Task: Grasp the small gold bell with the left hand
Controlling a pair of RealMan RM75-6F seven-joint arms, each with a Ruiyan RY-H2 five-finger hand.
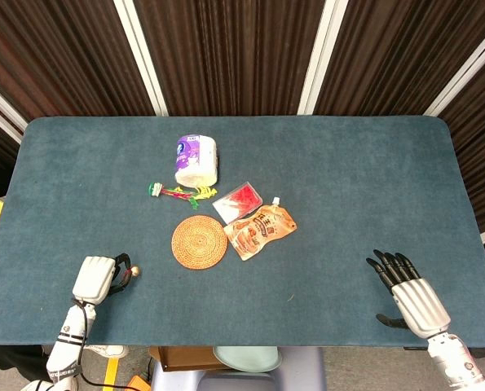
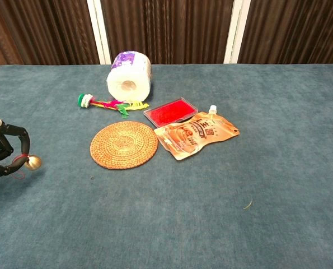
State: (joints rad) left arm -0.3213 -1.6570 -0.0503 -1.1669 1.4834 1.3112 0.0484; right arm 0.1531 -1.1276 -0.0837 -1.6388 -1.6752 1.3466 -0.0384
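Left hand [image 2: 1, 150] pinches gold bell [image 2: 33, 162] at worktop's near-left | right hand [image 1: 409, 293] spread, empty | advice: keep pinch firm, lift gently

Your left hand [image 1: 95, 280] sits near the table's front left corner, fingers [image 2: 15, 147] curled and pinching the small gold bell [image 2: 33, 162]. Your right hand [image 1: 412, 295] hovers near the front right corner, fingers spread, holding nothing.
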